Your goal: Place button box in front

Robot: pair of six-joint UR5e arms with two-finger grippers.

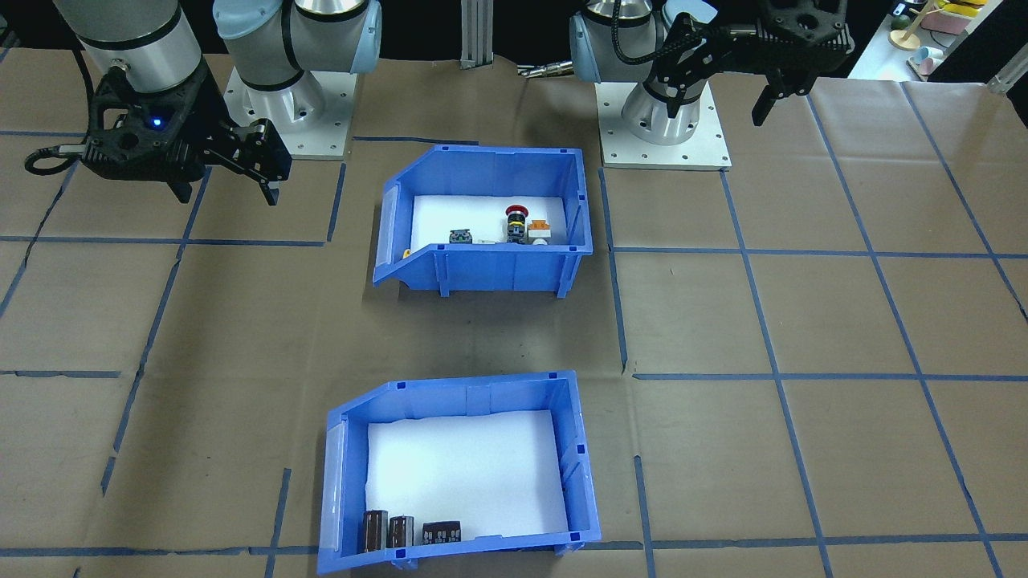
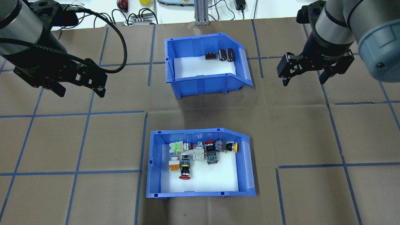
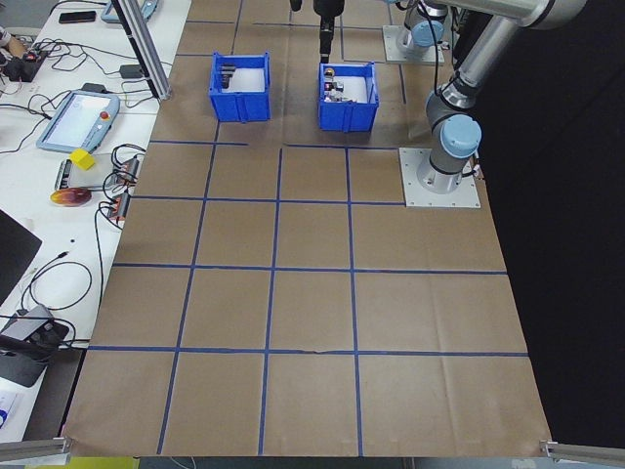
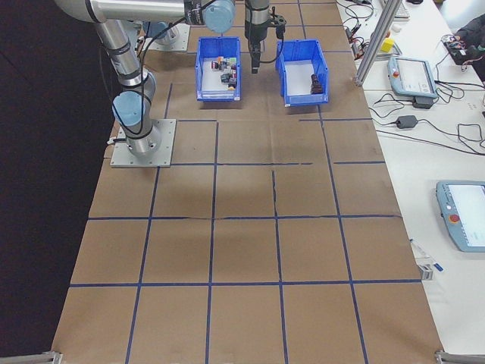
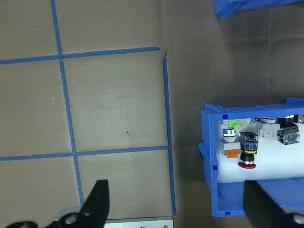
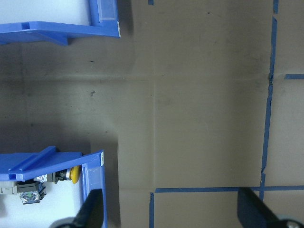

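While both arms hang off the table, I see the button box [image 2: 200, 164] at six o'clock in the overhead view, nearest the robot, its white liner carrying switches with red, orange, yellow and green caps. At twelve o'clock sits the second blue bin [image 2: 207, 64], well apart, with a few dark cylinders [image 2: 222, 54] in one corner. My left pincer [image 2: 79, 89] at nine o'clock and right pincer [image 2: 304, 78] at two o'clock both stand spread, gripping nothing, neither over a bin. Brown paper crossed by blue tape [image 2: 109, 113] covers the table [image 2: 312, 140]; cables and controllers lie beyond its far edge.
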